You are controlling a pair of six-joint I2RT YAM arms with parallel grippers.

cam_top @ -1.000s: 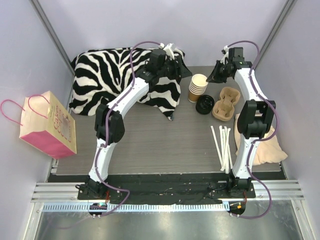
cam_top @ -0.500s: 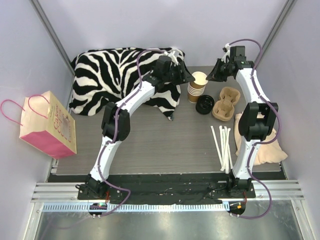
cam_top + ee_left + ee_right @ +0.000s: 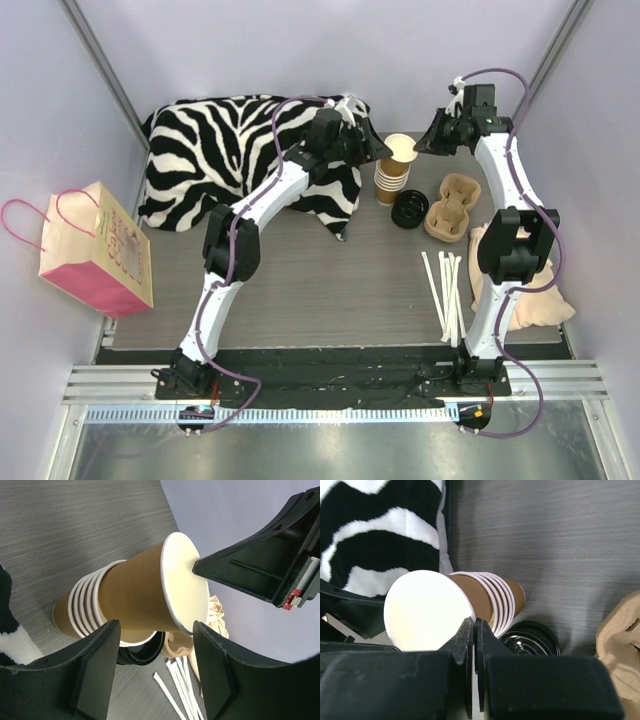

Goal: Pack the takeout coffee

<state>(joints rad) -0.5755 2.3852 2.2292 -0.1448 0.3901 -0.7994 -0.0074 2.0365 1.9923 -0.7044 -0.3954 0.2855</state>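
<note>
The takeout coffee, as a cup with its lid on, cannot be made out in any view; the nearest thing to it is the top cup [image 3: 145,595], lidless, raised partway out of the stack of cups [image 3: 82,610] and tilted. The stack stands at the far side of the table [image 3: 320,290], close to the back wall.

The right gripper [image 3: 474,622] is closed to a hairline, with its tips at the top cup's rim. Whether the paper wall sits between them is too fine to tell. The left gripper [image 3: 156,625] stands wide, one finger on either side of the cup's rim (contact cannot be judged). From above, its fingers are visible beyond its own wrist.

The black lids [image 3: 411,210] are half covered by the stack in the left wrist view and partly covered by the gripper in the right one. The cup carrier [image 3: 452,207] is cut off at the right wrist view's edge, and the right arm covers part of the beige cloth [image 3: 525,300].

The zebra cloth [image 3: 215,150] lies just left of the stack, with the lids and carrier just right of it. Bare tabletop lies between the arms. The straws [image 3: 445,285] lie beside the right arm, and the pink bag [image 3: 98,250] stands at the left edge.
</note>
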